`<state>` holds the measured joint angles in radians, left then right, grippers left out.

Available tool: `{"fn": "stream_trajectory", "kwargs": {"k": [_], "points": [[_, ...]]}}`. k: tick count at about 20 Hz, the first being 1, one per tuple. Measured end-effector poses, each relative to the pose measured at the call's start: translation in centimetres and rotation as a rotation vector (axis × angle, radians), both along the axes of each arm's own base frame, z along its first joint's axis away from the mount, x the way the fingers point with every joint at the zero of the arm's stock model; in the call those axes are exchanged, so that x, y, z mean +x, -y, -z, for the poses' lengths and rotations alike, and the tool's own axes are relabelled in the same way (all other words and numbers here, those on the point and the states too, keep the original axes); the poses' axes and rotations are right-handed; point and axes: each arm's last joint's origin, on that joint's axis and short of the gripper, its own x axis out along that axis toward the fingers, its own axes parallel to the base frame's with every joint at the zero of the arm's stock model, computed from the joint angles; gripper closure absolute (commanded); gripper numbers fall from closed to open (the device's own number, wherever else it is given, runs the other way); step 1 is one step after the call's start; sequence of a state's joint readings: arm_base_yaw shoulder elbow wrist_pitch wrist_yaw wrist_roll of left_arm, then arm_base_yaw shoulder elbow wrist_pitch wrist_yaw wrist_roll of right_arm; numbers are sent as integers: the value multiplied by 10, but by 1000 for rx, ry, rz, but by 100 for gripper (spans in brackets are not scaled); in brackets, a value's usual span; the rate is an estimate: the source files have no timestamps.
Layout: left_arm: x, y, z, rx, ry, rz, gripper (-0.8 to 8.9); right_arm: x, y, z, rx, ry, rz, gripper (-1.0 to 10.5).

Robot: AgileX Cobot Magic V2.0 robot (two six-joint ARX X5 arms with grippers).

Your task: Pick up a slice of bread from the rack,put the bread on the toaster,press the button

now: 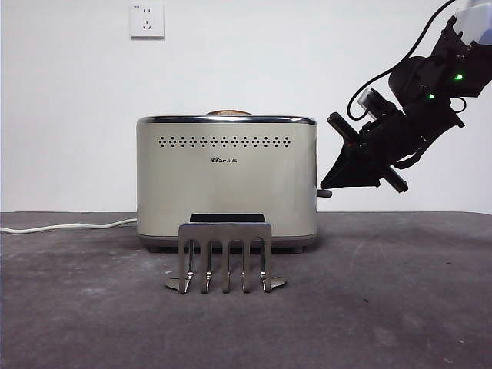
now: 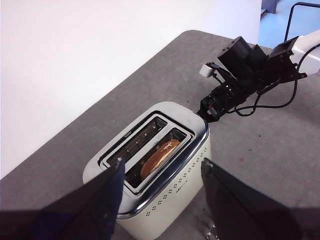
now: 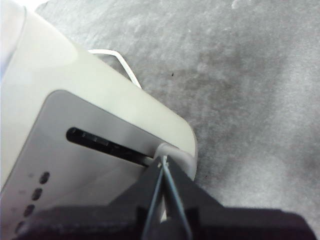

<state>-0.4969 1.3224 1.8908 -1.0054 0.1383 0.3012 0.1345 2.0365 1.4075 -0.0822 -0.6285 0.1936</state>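
The cream-white toaster (image 1: 227, 181) stands mid-table. The slice of bread (image 2: 159, 157) sits down in the toaster's nearer slot; in the front view only its brown top (image 1: 229, 112) peeks over the chrome rim. In front of the toaster stands the silver rack (image 1: 225, 257), with nothing in it. My right gripper (image 1: 329, 187) is shut, and its tip rests on the button (image 3: 178, 156) at the toaster's (image 3: 75, 115) narrow side. My left gripper (image 2: 162, 166) hovers open above the toaster (image 2: 165, 200), holding nothing.
A white cord (image 1: 69, 226) runs from the toaster along the table towards the left. A wall socket (image 1: 147, 21) is on the white wall behind. The right arm (image 2: 250, 70) reaches in over the grey table (image 1: 400, 307).
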Motion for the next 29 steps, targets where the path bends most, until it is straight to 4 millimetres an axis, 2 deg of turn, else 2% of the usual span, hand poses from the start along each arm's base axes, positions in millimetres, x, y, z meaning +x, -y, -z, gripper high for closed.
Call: {"fn": "stream_trajectory", "kwargs": {"k": [4, 7, 8, 10, 12, 13, 15, 19, 22, 26, 29], "points": [[-1, 0, 2, 10, -18, 0, 553, -1, 0, -3, 0, 4, 0, 958], [-1, 0, 2, 10, -18, 0, 553, -8, 0, -17, -11, 7, 12, 958], [-1, 0, 2, 10, -18, 0, 554, -10, 1, -26, -12, 23, 15, 958], [-1, 0, 2, 10, -18, 0, 554, -25, 3, -65, -3, 104, 20, 958], [-1, 0, 2, 11, -20, 0, 556, -48, 6, -110, 9, 185, 19, 958], [-1, -1, 3, 14, -26, 0, 562, -66, 8, -135, 11, 215, 17, 958], [-2, -1, 5, 27, -49, 0, 562, -98, 13, -165, -1, 223, 7, 958], [-5, -3, 11, 64, -118, -1, 562, -168, 17, -202, -57, 193, -54, 958], [-8, -4, 15, 84, -157, 0, 562, -205, 20, -213, -94, 169, -96, 958], [-11, -5, 19, 107, -211, 9, 563, -237, 22, -214, -137, 99, -152, 958], [-13, -6, 22, 107, -257, 32, 566, -254, 24, -212, -167, 37, -193, 958]]}}
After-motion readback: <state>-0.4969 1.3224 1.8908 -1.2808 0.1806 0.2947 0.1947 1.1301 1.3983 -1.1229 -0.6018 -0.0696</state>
